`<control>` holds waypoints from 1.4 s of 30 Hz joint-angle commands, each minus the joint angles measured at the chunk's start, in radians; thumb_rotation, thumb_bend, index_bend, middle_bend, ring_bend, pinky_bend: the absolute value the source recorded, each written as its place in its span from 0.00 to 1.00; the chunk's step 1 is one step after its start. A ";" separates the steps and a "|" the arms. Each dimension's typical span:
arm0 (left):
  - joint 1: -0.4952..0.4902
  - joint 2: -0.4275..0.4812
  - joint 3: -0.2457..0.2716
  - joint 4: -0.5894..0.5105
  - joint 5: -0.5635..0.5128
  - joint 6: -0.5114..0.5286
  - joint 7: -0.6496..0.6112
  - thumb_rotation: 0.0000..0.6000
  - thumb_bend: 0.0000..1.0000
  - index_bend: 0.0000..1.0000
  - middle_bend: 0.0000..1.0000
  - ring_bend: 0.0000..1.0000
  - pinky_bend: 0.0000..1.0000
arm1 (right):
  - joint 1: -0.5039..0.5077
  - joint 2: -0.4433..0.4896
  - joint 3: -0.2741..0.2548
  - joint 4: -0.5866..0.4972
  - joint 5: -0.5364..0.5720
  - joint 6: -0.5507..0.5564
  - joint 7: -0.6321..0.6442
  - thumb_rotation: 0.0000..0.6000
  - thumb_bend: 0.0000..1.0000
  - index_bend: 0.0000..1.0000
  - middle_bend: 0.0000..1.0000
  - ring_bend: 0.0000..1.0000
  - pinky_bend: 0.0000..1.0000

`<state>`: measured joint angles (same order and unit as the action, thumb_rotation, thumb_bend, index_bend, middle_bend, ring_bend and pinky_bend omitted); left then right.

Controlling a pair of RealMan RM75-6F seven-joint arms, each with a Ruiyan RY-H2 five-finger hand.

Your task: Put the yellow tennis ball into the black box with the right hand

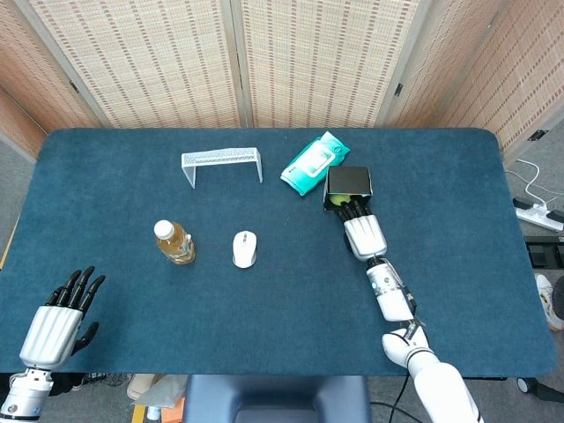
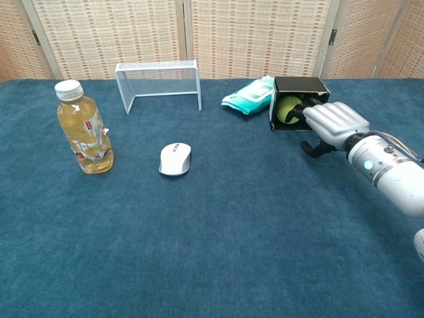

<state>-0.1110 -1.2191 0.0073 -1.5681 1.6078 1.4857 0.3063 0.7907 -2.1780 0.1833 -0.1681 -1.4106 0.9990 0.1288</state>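
Note:
The yellow tennis ball [image 1: 337,202] [image 2: 287,108] lies inside the black box [image 1: 349,181] [image 2: 301,85], which rests on its side with its mouth facing the robot. My right hand [image 1: 363,233] [image 2: 334,124] is at the box's mouth, its fingertips reaching inside against the ball's right side. The thumb hangs apart below, so nothing is gripped. My left hand [image 1: 57,324] hovers above the table's near left corner with fingers apart, holding nothing; it appears only in the head view.
A teal wipes pack [image 1: 313,163] [image 2: 250,96] lies just left of the box. A white mouse [image 1: 244,248] [image 2: 175,159] and a tea bottle [image 1: 174,242] [image 2: 84,129] stand mid-table. A white wire rack [image 1: 220,159] [image 2: 158,69] is at the back.

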 commanded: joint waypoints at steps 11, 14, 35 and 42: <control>0.002 0.001 -0.002 0.005 0.002 0.010 -0.012 1.00 0.36 0.14 0.11 0.04 0.29 | 0.034 0.004 0.010 0.010 0.015 -0.037 -0.011 1.00 0.47 0.23 0.13 0.00 0.19; 0.001 0.000 -0.003 0.006 -0.001 0.008 -0.012 1.00 0.36 0.14 0.11 0.04 0.29 | 0.042 0.006 0.012 0.010 0.018 -0.040 -0.015 1.00 0.47 0.23 0.13 0.00 0.19; -0.003 0.003 0.000 0.006 -0.001 0.003 -0.022 1.00 0.36 0.14 0.11 0.04 0.29 | 0.032 0.009 -0.001 0.000 0.014 -0.037 -0.026 1.00 0.48 0.23 0.14 0.00 0.19; -0.003 0.005 0.002 0.007 0.005 0.006 -0.028 1.00 0.36 0.14 0.11 0.04 0.29 | 0.028 0.008 -0.002 -0.001 0.016 -0.041 -0.026 1.00 0.48 0.23 0.14 0.00 0.19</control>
<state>-0.1137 -1.2142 0.0093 -1.5609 1.6122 1.4911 0.2786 0.8190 -2.1695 0.1808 -0.1686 -1.3953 0.9581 0.1023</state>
